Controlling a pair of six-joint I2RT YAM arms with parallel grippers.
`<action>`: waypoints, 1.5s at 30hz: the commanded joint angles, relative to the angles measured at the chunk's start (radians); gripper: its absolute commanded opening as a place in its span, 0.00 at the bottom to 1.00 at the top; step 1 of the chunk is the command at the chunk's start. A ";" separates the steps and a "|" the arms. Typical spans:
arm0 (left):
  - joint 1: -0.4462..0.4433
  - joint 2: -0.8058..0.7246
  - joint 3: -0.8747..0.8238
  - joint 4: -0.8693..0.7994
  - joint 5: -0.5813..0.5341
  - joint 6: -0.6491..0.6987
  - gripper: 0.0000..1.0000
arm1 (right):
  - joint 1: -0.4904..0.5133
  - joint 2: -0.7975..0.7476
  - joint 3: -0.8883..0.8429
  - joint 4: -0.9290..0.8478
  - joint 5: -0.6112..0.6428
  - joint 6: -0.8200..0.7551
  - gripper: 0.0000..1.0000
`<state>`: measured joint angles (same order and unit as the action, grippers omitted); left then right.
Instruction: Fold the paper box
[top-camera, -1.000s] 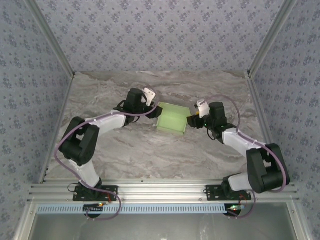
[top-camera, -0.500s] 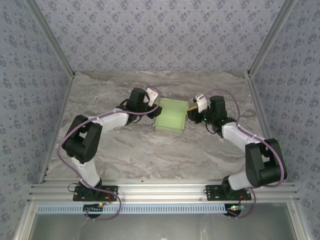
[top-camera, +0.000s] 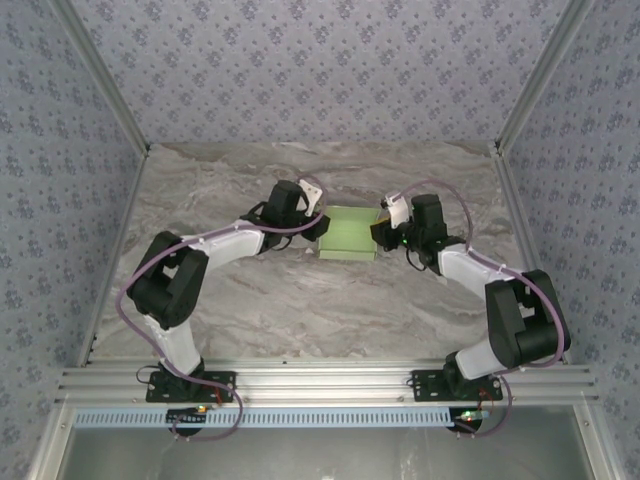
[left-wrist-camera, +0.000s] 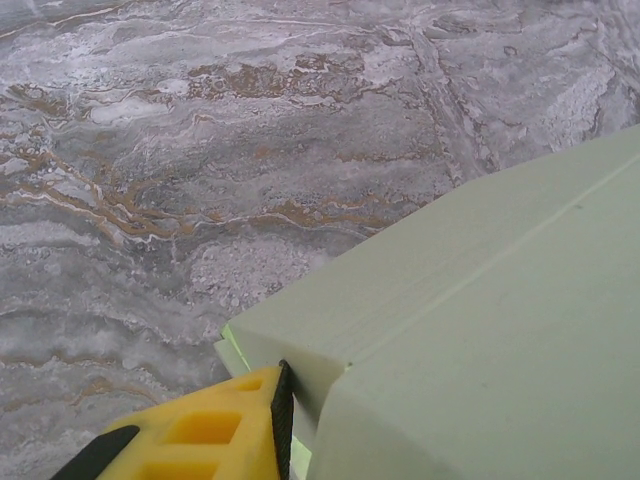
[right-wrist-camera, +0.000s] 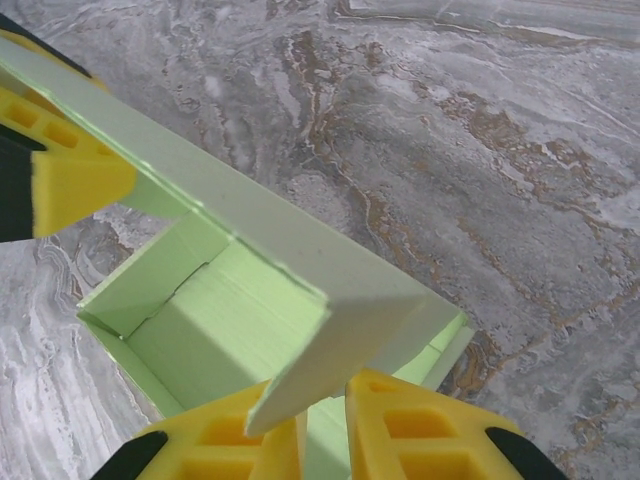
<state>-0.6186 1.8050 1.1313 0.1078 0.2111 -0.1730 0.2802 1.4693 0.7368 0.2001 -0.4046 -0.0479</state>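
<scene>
The paper box (top-camera: 349, 233) is held between both grippers, near square from above, its open side facing up. The left gripper (top-camera: 318, 226) and right gripper (right-wrist-camera: 322, 402) each pinch a wall

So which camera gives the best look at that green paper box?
The right wrist view: it looks into the open paper box, showing its inner walls and a folded flap. The top external view has the whole box, but small and from above. The left wrist view gives a close outer corner.
</scene>
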 joint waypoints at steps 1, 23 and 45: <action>-0.035 0.012 -0.003 0.009 0.005 -0.048 0.29 | 0.006 0.005 -0.026 0.013 0.002 0.033 0.19; -0.077 -0.005 -0.178 0.141 -0.073 -0.105 0.34 | -0.004 -0.238 -0.215 -0.027 0.026 0.288 0.39; 0.032 -0.397 -0.140 -0.097 0.066 -0.309 0.84 | -0.343 -0.352 0.043 -0.401 -0.049 0.654 0.71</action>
<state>-0.6079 1.3682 0.9211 0.0822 0.2321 -0.4320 -0.0242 1.0424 0.7074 -0.1761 -0.3241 0.5125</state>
